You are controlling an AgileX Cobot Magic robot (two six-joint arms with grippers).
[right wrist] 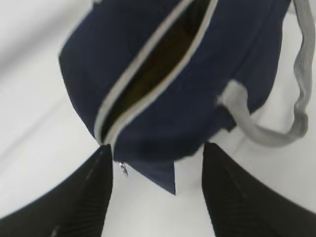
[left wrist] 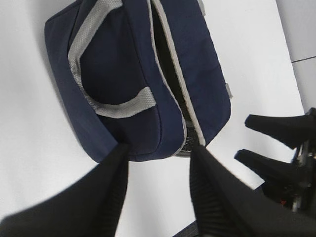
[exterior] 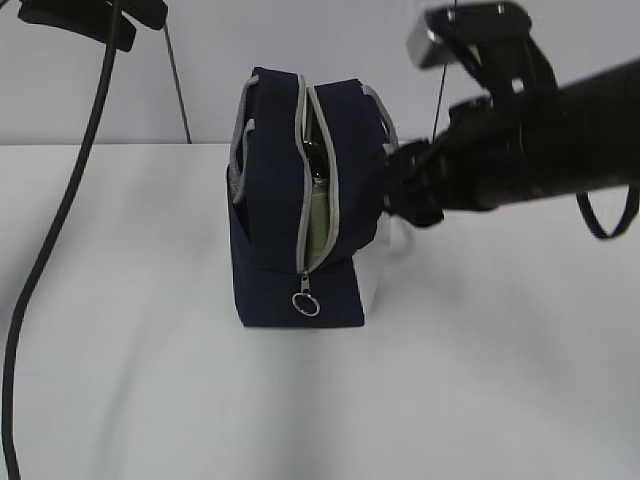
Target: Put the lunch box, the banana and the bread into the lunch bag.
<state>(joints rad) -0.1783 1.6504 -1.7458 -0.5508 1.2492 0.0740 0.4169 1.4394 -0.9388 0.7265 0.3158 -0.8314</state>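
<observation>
Black left gripper (left wrist: pixel 157 190) we saw spread and empty above the lunch bag (exterior: pixel 290 230), right gripper (right wrist: pixel 157 195) likewise spread beside it, pale green lunch box (exterior: pixel 318 225) showing through its unzipped gap.

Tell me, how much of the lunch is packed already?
A pale green lid shows through the unzipped slit of the lunch bag, so the lunch box looks packed. No banana or bread lies on the table; whether they are inside I cannot tell. Both pincers hold nothing.

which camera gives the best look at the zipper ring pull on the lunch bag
The exterior view: the ring pull hangs sharp and unobstructed at the bottom of the lunch bag's open zipper. The right wrist view shows it small and blurred; I cannot find it in the left wrist view.
</observation>
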